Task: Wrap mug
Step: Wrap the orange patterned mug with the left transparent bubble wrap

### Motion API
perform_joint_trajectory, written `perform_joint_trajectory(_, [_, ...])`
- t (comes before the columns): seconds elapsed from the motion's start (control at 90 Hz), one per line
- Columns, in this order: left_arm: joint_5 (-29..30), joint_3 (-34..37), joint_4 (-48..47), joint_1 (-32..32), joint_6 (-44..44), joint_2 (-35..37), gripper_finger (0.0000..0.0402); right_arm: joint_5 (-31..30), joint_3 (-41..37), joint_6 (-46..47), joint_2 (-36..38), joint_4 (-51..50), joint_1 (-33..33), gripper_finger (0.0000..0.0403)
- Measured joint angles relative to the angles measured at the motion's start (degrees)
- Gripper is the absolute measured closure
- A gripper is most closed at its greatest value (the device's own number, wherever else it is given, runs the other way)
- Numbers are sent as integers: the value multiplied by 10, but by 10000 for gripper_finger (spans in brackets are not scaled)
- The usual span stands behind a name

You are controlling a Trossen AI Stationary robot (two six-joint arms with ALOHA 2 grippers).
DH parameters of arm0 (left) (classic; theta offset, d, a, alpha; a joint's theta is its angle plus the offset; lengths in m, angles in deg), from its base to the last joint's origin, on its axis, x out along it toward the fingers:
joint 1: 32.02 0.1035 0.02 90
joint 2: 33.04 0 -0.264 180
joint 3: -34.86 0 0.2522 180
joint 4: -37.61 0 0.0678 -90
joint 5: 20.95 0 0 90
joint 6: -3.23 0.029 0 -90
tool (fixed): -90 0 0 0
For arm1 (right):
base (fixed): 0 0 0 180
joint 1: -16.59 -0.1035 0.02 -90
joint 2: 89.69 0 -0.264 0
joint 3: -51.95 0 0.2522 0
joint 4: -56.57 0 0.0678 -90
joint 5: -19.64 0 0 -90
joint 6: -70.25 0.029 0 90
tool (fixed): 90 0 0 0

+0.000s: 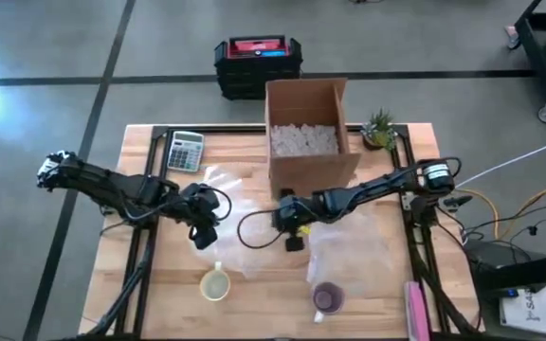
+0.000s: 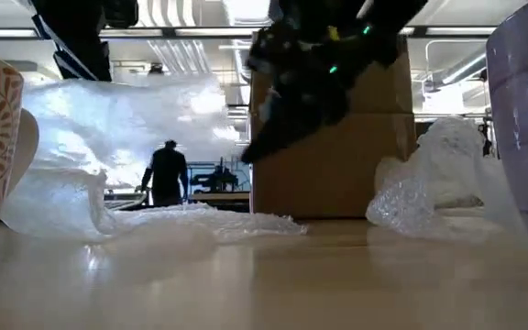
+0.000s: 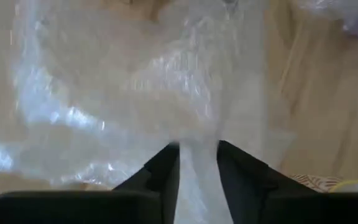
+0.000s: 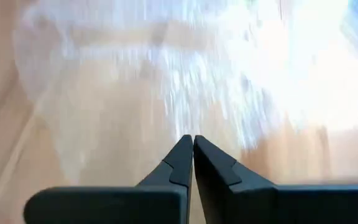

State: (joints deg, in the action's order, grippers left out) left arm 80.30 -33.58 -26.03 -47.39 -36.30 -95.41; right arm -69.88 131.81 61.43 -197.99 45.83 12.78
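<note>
Bubble wrap (image 1: 240,204) lies under the open left hand (image 1: 203,235); the right hand (image 1: 293,231), fingers together, holds nothing. Thin film could slip or tear before reaching the mug (image 1: 215,283).

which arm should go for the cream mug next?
Left, probably. Left gripper sits over the bubble wrap, short of the cream mug, fingers apart. Right gripper is shut, nearer the purple mug.
</note>
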Motion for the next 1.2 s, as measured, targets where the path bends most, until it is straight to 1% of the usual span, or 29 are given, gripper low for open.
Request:
perform_joint_trajectory(0.067, [12,0,3,0,0,-1,287,0,0,0,-31,74,1,403])
perform_joint_trajectory(0.111, [20,0,10,0,4,-2,283,0,5,3,-49,101,0,403])
perform_joint_trajectory(0.189, [33,0,16,0,12,-8,279,2,20,17,-90,96,-1,403])
perform_joint_trajectory(0.244, [36,1,15,0,13,-13,281,2,27,20,-117,63,-1,403])
perform_joint_trajectory(0.267, [37,1,15,0,13,-14,282,2,28,19,-124,65,0,403])
perform_joint_trajectory(0.289, [37,1,15,0,13,-16,284,1,40,22,-126,42,0,403])
perform_joint_trajectory(0.356, [38,2,18,0,12,-19,291,-2,42,23,-125,8,0,403])
perform_joint_trajectory(0.467, [45,3,64,0,14,-27,302,-5,44,27,-110,-43,0,403])
perform_joint_trajectory(0.567, [50,8,95,2,37,-46,307,-5,41,27,-92,-55,0,403])
perform_joint_trajectory(0.633, [59,9,97,7,45,-63,302,-5,40,28,-82,-56,0,403])
perform_joint_trajectory(0.733, [76,10,101,24,60,-85,276,-5,41,28,-72,-48,0,403])
perform_joint_trajectory(0.856, [72,10,138,61,98,-113,224,-5,40,28,-75,-51,-4,403])
perform_joint_trajectory(0.889, [62,10,153,74,114,-120,208,-5,40,28,-76,-51,-4,403])
perform_joint_trajectory(1.011, [-6,10,207,123,166,-156,154,-5,40,29,-76,-48,-6,403])
perform_joint_trajectory(1.156, [-16,10,216,163,210,-212,115,-5,39,41,-76,-48,-6,403])
perform_joint_trajectory(1.2, [-38,10,222,172,218,-230,111,-5,38,41,-76,-48,-6,403])
